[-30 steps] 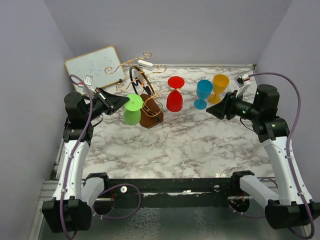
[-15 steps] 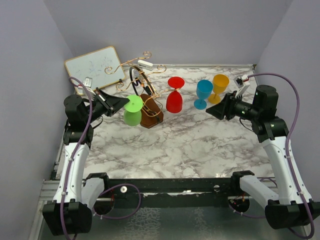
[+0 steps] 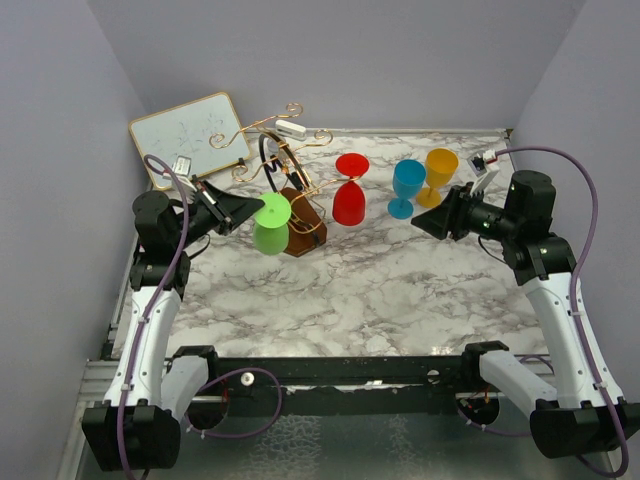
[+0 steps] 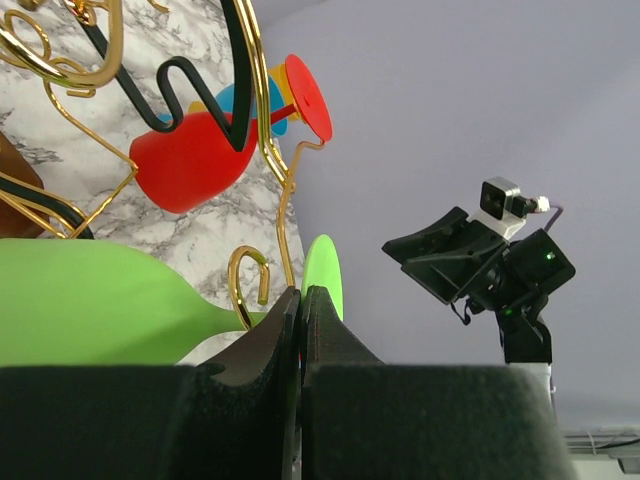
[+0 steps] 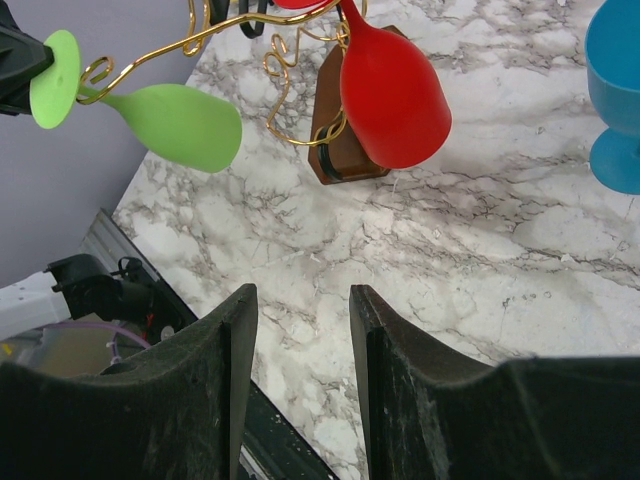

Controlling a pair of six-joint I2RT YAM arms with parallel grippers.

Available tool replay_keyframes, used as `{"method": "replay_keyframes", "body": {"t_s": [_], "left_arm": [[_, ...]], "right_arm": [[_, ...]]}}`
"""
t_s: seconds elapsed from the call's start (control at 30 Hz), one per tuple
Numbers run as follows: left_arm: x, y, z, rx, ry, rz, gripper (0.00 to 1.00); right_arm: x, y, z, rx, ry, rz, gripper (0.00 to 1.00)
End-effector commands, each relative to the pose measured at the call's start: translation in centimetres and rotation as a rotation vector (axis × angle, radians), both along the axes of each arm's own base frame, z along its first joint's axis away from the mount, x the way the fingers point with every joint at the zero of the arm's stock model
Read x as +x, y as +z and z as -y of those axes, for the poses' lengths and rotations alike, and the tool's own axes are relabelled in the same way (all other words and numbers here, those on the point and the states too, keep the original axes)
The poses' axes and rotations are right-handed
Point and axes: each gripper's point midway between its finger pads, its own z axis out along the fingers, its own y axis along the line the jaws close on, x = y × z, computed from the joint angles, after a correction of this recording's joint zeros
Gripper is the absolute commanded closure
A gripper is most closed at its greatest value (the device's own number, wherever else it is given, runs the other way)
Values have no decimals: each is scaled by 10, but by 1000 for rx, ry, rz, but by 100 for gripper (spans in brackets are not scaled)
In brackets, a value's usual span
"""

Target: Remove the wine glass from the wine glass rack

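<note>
The gold wire rack (image 3: 287, 165) rises from a brown wooden block (image 3: 301, 234). A green wine glass (image 3: 268, 228) hangs foot-up and tilted at its left side, its stem by a curled hook (image 4: 247, 281). My left gripper (image 3: 249, 208) is shut on the rim of the glass's round foot (image 4: 325, 272); the right wrist view shows the foot (image 5: 52, 65) at the black fingers. A red wine glass (image 3: 349, 200) hangs foot-up on the rack's right side. My right gripper (image 3: 420, 222) is open and empty, above the table, well right of the rack.
A blue glass (image 3: 407, 185) and a yellow glass (image 3: 438, 172) stand upright on the marble table (image 3: 380, 290) at the back right, just beyond my right gripper. A white board (image 3: 188, 135) leans at the back left corner. Purple walls close both sides.
My left gripper and the green glass have shifted slightly right and toward the front. The right arm has barely moved.
</note>
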Motion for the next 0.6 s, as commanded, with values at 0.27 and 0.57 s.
{"method": "replay_keyframes", "body": {"t_s": [0.27, 0.57], "left_arm": [[9, 8, 14, 13, -23, 52, 100], [30, 22, 12, 39, 10, 87, 100]], "right_arm": [[-1, 4, -3, 15, 16, 29, 58], [-1, 4, -3, 16, 17, 30, 58]]}}
